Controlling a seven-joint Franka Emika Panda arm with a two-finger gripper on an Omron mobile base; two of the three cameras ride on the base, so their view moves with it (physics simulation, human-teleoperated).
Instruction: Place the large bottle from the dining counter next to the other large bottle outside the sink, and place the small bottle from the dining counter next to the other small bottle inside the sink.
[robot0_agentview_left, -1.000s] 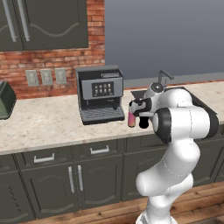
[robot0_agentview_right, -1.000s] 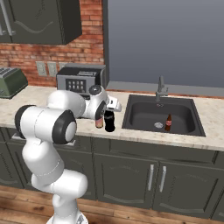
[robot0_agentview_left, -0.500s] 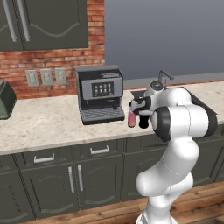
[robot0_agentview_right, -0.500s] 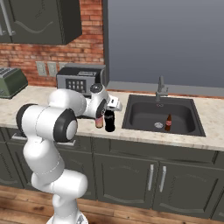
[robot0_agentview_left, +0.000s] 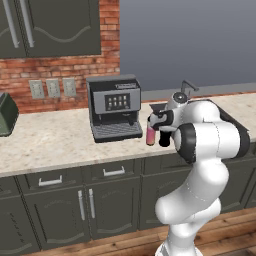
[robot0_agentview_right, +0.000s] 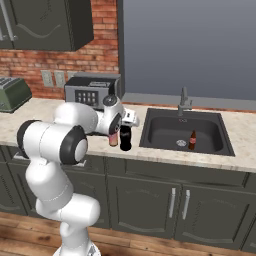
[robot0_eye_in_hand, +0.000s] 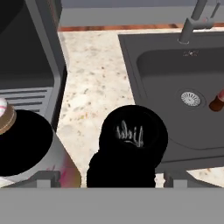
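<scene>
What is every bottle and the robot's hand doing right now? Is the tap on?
Black bottle: standing upright on the worktop, left of the sink, beside the pink bottle.
Tall pink bottle: upright on the worktop, cap on.
Small bottle: upright inside the sink.
Hand: above the black bottle, fingers open either side of it.
Tap: no water running.

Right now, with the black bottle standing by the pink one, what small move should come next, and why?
Probably lift the hand straight up and clear. The black bottle stands upright on the worktop beside the pink bottle, left of the sink, and the jaws stand apart on either side of it, so that placement looks done. A sideways pull could tip either bottle.
</scene>
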